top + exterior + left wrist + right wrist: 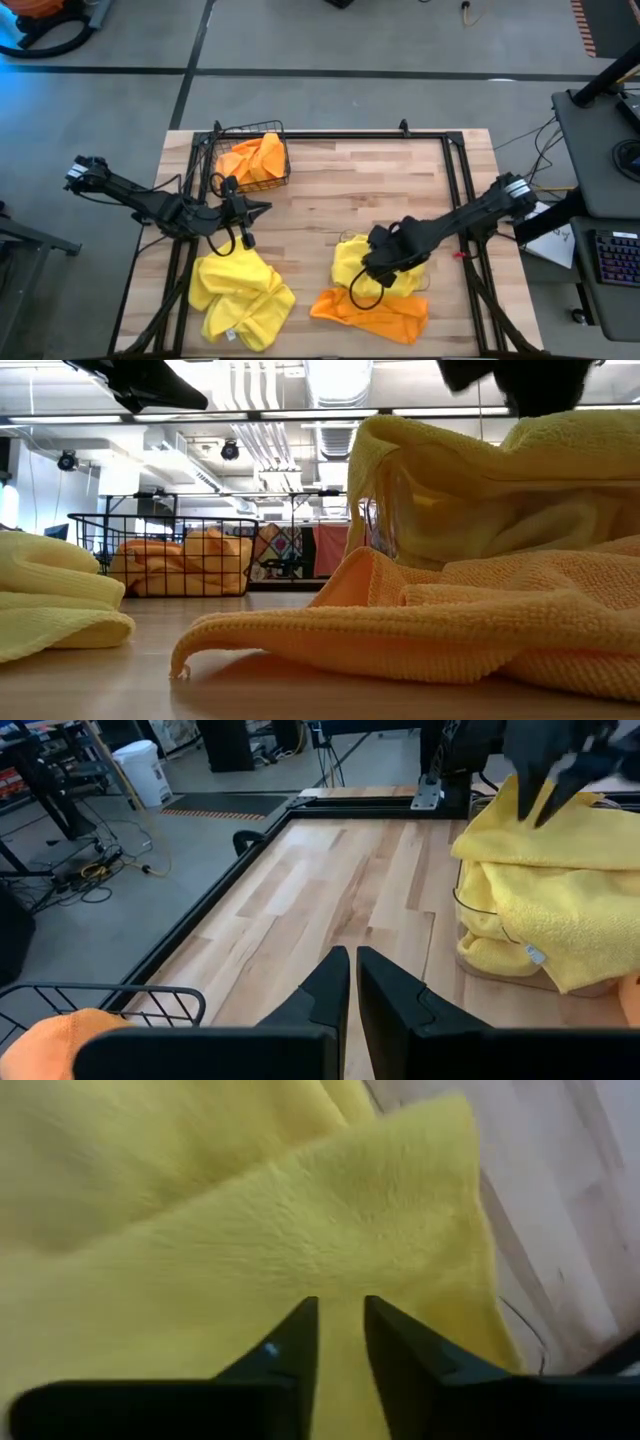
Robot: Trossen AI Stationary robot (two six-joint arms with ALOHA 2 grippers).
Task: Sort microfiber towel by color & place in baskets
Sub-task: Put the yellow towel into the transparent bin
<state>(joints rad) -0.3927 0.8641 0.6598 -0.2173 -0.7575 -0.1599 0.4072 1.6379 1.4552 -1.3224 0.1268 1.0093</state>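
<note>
- orange towel (pixel 420 620) lies closest, a soft looped-pile cloth sprawled flat on the worktop (pixel 340 190) with one corner curled toward the wood; it sits just beside and below the right pincer (pixel 375 268).
- right pincer hangs over the clear bin (pixel 480 915), which is heaped with yellow towels (pixel 365 265); its dark fingers stand a narrow gap apart, tips right at the fuzzy yellow pile, and i can't tell whether any cloth is pinched between them.
- left pincer (pixel 262 208) waits with fingers pressed together, holding nothing, over bare wood between the wire basket (pixel 250 160) and a loose yellow heap (pixel 240 300).
- wire basket, dark thin mesh, rectangular, sits just beyond the left pincer and holds crumpled orange cloths; well apart from the right pincer.
- to my eye the sort is partly done: orange in the mesh, yellow in the clear bin, with the near orange towel and the yellow heap left on the worktop.
- risks as i judge them: the yellow pile bulges over the bin's rim, so a towel could slide off onto the orange one below; the pile snags easily, so a lifting pincer might drag a towel back out; the light plastic bin could shift if pressed off-centre.
</note>
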